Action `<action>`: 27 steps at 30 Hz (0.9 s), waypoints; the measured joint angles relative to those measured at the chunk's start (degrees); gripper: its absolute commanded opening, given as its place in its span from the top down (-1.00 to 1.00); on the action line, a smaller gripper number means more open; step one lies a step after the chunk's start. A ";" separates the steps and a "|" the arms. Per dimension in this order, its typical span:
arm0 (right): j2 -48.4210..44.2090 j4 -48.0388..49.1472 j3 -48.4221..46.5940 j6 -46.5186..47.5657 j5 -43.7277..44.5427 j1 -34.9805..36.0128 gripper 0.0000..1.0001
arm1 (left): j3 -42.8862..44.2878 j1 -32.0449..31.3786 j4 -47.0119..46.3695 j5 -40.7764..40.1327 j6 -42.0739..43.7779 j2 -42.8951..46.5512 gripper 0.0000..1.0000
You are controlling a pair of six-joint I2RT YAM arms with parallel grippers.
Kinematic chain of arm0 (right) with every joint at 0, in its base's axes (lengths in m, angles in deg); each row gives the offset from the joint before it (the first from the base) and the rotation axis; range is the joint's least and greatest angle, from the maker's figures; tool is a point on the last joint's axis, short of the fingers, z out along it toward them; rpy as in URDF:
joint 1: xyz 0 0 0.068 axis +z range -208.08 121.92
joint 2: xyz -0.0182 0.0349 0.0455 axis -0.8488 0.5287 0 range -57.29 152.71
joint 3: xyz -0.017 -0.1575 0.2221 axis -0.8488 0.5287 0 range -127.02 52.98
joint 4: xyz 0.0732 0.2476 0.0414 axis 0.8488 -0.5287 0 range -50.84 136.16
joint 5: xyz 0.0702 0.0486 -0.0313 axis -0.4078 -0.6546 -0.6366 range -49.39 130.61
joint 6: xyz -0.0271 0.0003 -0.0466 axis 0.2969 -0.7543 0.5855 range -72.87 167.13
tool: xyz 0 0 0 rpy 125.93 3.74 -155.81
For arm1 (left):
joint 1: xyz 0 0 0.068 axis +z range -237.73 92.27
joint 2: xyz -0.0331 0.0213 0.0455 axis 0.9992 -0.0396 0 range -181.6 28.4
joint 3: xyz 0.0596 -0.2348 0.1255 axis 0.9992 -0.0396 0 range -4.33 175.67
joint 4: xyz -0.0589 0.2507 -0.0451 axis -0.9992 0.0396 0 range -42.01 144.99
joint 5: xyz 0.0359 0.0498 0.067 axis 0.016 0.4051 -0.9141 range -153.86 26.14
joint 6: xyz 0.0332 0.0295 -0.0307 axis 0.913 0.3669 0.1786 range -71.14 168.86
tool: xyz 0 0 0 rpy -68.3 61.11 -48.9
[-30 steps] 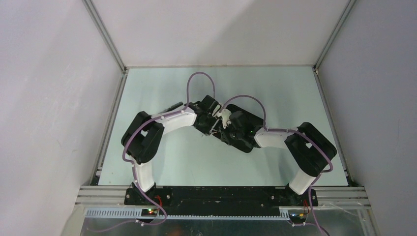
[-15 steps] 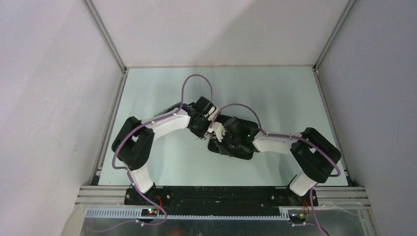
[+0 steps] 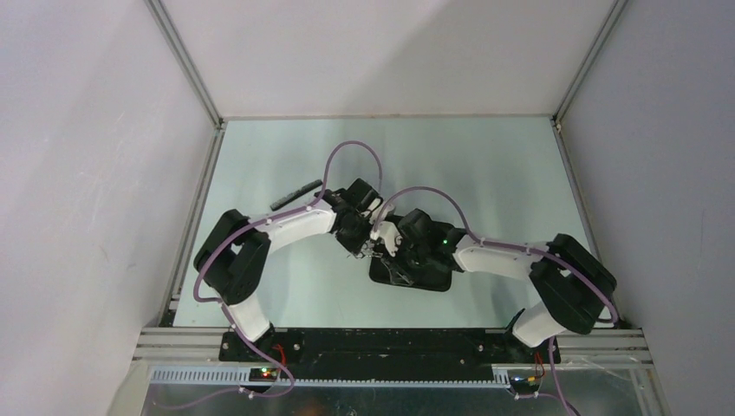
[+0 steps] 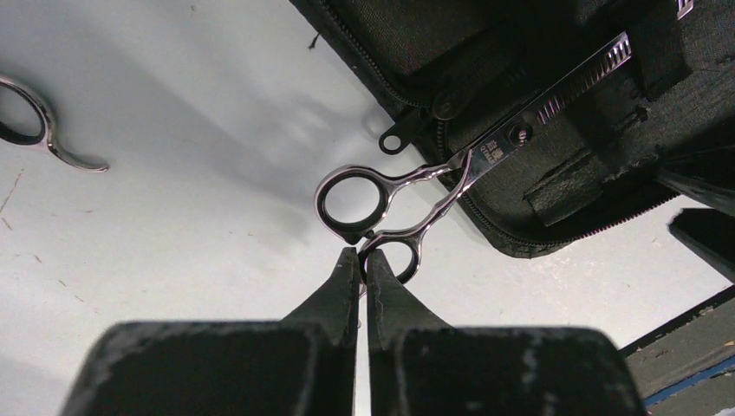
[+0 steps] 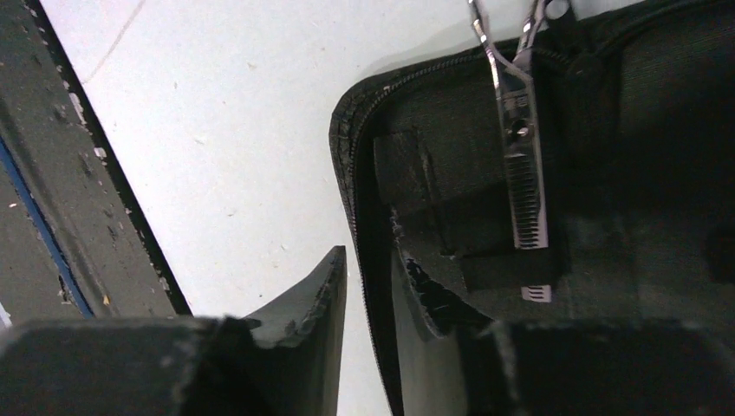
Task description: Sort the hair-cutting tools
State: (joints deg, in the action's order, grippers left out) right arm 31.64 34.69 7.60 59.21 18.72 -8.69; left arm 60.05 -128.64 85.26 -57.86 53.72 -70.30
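- Stowing a pair of scissors (image 4: 407, 178) in the pouch (image 3: 425, 279) looks like the step in hand. The toothed blade lies inside the open pouch with its tip tucked under a strap (image 5: 507, 270), while both ring handles hang out over the zipped rim onto the tabletop (image 3: 485, 173).
- The left gripper (image 4: 361, 260) has its fingers pressed almost together and pinches the rim of the nearer ring handle.
- The right gripper (image 5: 381, 286) straddles the pouch's zipped rim, one finger outside it and the other over the lining. It appears to be letting go of that rim, though the inner finger is lost in shadow.
- The pouch sits close to the near edge, roughly midway between the left and right edges.
- Only one ring of the second scissors (image 4: 52, 147) shows, on bare tabletop apart from the pouch. The comb (image 3: 295, 194) lies toward the left edge. No hair clips can be made out.
- The next move likely calls for sliding the scissors further along the blade's line until the handles clear the zip, with the pouch held steady, and only then letting go.
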 measured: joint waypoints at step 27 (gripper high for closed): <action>-15.02 -10.82 9.29 -40.59 34.47 -17.55 0.31 | -0.79 -1.29 -0.46 -0.07 -0.07 -0.55 1.00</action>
State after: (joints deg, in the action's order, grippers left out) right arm 16.62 23.87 16.89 18.62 53.19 -26.25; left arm 59.27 -129.93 84.81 -57.93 53.66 -70.85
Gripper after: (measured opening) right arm 0.437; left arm 0.012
